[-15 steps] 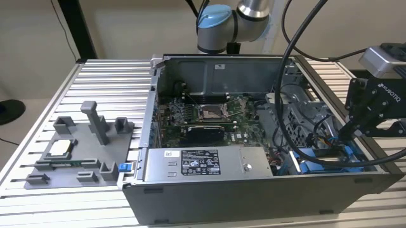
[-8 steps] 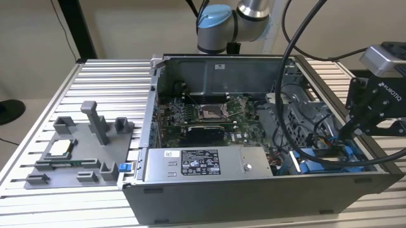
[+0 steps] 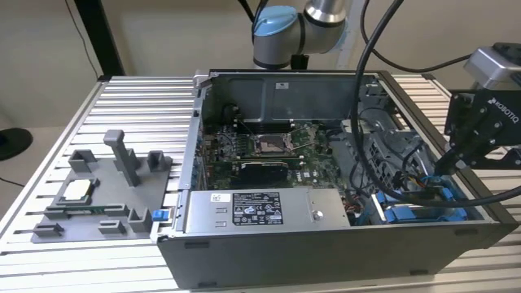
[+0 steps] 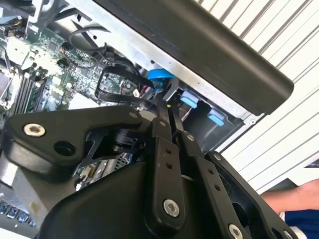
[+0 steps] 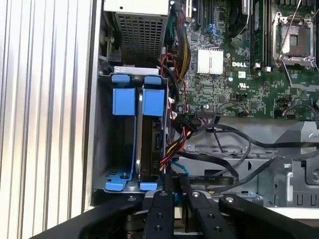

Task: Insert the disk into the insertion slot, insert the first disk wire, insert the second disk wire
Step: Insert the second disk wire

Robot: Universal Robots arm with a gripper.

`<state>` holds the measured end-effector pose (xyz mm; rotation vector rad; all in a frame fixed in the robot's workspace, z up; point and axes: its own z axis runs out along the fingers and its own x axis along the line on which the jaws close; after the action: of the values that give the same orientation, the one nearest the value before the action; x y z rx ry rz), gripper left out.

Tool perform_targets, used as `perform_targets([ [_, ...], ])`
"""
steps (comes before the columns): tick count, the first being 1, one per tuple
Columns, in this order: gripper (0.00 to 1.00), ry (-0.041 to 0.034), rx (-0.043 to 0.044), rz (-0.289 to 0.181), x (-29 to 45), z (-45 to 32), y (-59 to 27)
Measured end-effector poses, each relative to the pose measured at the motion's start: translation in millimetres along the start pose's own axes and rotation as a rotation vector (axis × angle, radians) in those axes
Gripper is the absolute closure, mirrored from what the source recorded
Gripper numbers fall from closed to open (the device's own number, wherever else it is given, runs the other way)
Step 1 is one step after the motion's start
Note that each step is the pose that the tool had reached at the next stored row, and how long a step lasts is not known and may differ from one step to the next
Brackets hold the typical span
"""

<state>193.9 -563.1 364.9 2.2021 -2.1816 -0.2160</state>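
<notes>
The gripper (image 5: 174,180) has its two black fingers (image 5: 160,199) drawn together, with no more than a thin gap between the tips in both wrist views. A blue cable (image 5: 180,169) emerges right at the fingertips; it cannot be determined whether the tips clamp it. Just beside the fingertips stands the disk (image 5: 151,144), seated on edge inside the insertion slot (image 5: 123,101), in the compartment on the motherboard side. Its dark end faces the gripper, and square blue tabs cap the far end of the bay. A bundle of red, yellow and black wires (image 5: 174,142) runs along the disk's exposed side, between the disk and the motherboard (image 5: 239,64). In the exterior view the gripper (image 3: 446,163) reaches down into the open computer case (image 3: 326,256) at the exterior view's right, directly above the blue slot (image 3: 407,215). The grey power-supply box (image 3: 252,210) lies beside the slot, toward that view's left. The case rests on a ribbed metal table (image 3: 130,104).
</notes>
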Motion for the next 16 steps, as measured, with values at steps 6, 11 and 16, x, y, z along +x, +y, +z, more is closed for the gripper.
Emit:
perform_targets([
  [6, 1.0, -0.0005, 0.0051, 0.0, 3.2, 0.3, 12.6],
  [11, 1.0, -0.0005, 0.0145, -0.001, 5.4, 1.8, 26.5],
  [16, 1.0, -0.0008, 0.0356, -0.003, 8.0, 3.3, 39.3],
])
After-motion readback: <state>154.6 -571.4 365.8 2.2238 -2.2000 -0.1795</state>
